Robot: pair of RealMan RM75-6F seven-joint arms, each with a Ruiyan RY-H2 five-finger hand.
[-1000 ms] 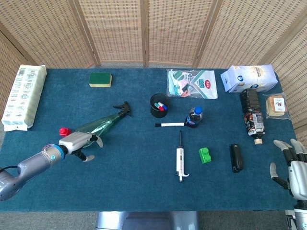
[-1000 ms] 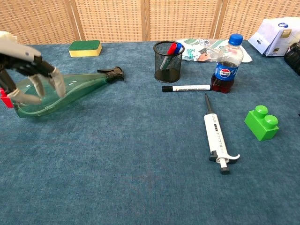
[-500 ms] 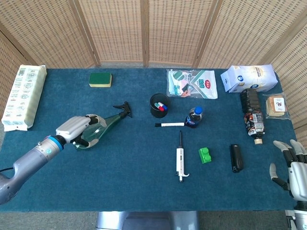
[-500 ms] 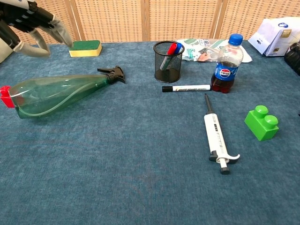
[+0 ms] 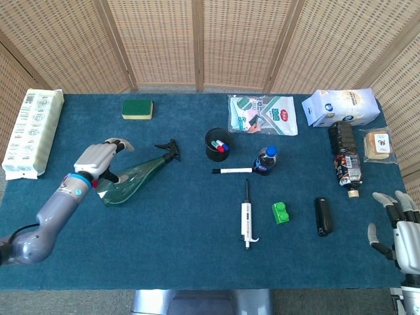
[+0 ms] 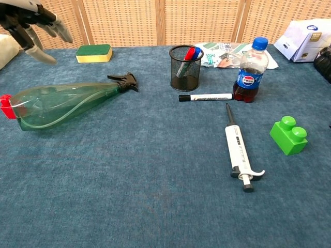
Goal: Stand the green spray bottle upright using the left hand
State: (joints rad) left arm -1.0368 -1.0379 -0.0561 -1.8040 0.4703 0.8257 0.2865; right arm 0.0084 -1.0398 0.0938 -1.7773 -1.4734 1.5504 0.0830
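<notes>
Chest view: left hand (image 6: 28,20) clear above lying green spray bottle (image 6: 62,101), fingers (image 6: 57,29) apart; head view seemingly overlapping.

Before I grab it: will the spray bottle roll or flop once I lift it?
The spray bottle looks see-through with no liquid visible, so probably light. It lies on its side and tapers toward the black nozzle, so a push would likely swing it in an arc. The smooth plastic may slip; the left hand hovers open above it.
</notes>
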